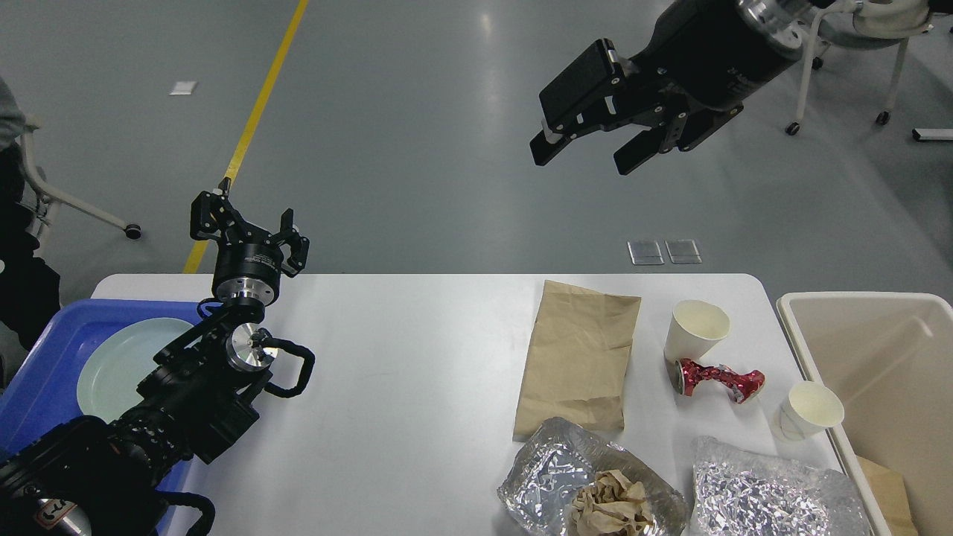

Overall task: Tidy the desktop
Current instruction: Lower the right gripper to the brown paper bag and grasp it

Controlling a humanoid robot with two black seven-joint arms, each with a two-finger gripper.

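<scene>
The white desktop fills the lower middle of the head view. On its right part lie a flat brown paper bag, a tilted white paper cup, a crushed red can, a second paper cup standing upright, a foil tray holding crumpled brown paper, and crumpled foil. My left gripper is open and empty, raised over the desktop's far left edge. My right gripper is open and empty, held high beyond the far edge.
A blue plastic tray with a pale green plate sits at the left end. A beige bin stands at the right end with brown paper inside. Wheeled chairs stand on the floor at far left and top right.
</scene>
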